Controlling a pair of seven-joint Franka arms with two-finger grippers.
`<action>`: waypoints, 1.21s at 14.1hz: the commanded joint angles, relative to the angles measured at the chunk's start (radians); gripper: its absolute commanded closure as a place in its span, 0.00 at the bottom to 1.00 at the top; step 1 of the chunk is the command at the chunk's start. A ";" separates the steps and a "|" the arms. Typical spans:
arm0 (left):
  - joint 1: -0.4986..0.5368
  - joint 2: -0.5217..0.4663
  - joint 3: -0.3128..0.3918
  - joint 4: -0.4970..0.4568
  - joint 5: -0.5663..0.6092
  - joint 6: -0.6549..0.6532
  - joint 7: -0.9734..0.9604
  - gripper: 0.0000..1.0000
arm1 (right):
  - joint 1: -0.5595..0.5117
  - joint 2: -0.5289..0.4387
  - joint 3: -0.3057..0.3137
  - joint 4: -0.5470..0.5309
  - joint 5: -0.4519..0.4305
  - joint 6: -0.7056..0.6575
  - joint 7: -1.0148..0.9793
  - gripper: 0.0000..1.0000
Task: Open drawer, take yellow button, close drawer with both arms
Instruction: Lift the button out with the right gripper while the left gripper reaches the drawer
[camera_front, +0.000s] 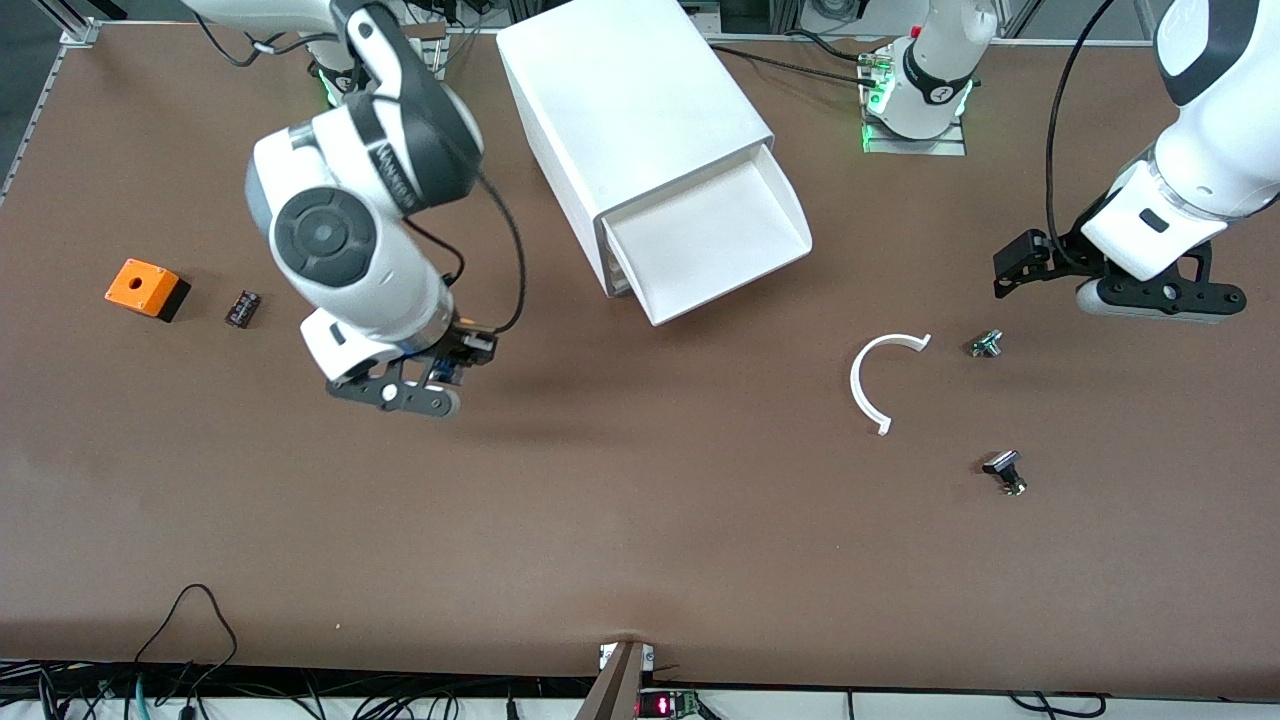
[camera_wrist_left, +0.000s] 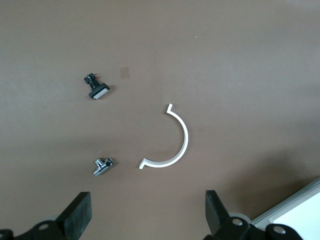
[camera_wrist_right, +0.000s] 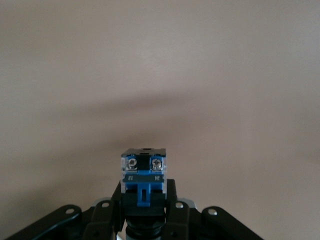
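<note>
Right gripper (camera_wrist_right: 145, 200), button (camera_wrist_right: 144, 172), over bare table (camera_front: 640, 520)

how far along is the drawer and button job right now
Done: the drawer stands pulled out and looks empty. In hand: the right gripper is shut on the button above bare table. Left: closing the drawer; the left gripper waits open over the white curved piece.

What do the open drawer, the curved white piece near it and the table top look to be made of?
Drawer: likely moulded plastic, smooth white with a soft sheen and thin flared walls. Curved white piece: probably rigid plastic too, a matte, thin half-ring with small end tabs. Table: brown and matte without glare, perhaps a mat or laminate; the look leaves it open.
</note>
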 joint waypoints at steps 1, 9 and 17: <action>-0.003 0.007 -0.001 0.016 0.013 -0.022 -0.030 0.00 | -0.009 -0.058 -0.042 -0.151 0.014 0.093 -0.133 1.00; -0.101 0.126 -0.007 0.012 -0.014 -0.125 -0.322 0.00 | -0.011 -0.173 -0.244 -0.632 0.019 0.563 -0.486 1.00; -0.294 0.241 -0.009 -0.014 -0.076 0.163 -0.721 0.00 | -0.127 -0.146 -0.287 -0.851 0.144 0.900 -0.772 1.00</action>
